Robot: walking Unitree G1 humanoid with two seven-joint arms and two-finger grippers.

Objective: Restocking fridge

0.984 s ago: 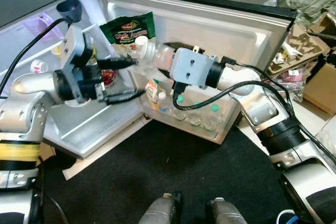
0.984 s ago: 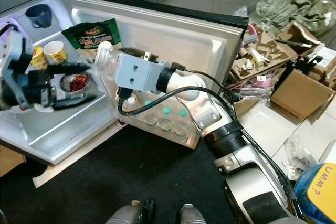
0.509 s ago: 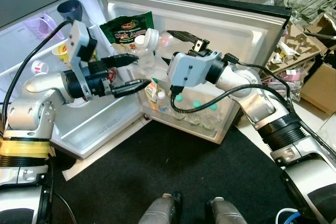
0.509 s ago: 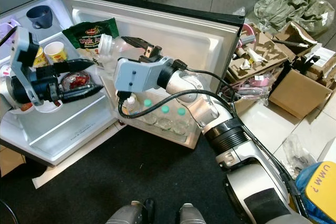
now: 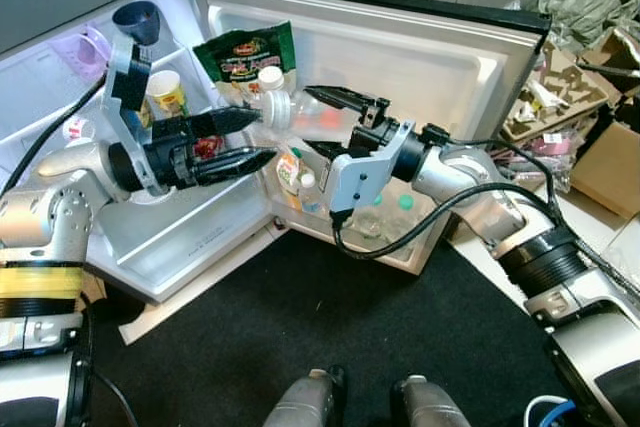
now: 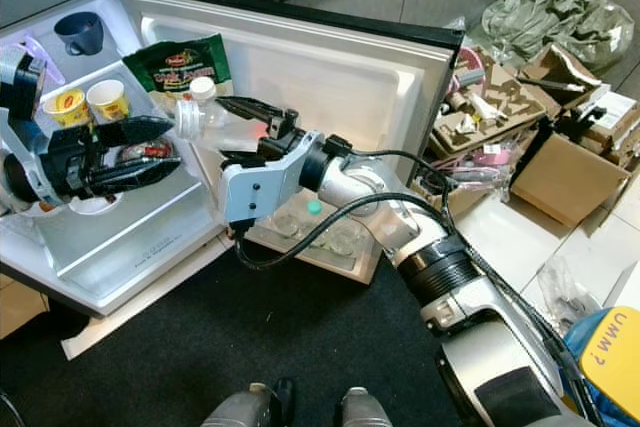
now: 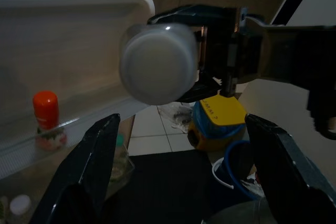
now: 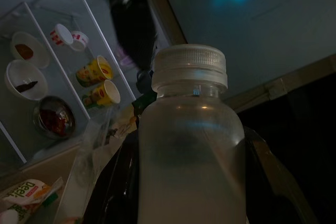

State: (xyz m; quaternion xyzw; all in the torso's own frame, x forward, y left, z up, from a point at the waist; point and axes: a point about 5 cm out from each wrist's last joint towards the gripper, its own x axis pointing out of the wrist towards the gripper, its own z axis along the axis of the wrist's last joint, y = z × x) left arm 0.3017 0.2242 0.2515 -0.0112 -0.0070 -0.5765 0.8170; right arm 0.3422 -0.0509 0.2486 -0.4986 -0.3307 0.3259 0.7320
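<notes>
Green snack bag [image 5: 243, 51] and capped bottles [image 5: 385, 215] crowding the door shelf [image 5: 360, 237].

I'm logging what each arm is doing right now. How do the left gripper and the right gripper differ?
The right gripper is shut on the clear bottle, held lying sideways by its body; the left gripper is open and holds nothing. The left gripper's fingers are just short of the bottle's white cap end, without closing on it. Both have long black fingers and meet before the open fridge door.
</notes>
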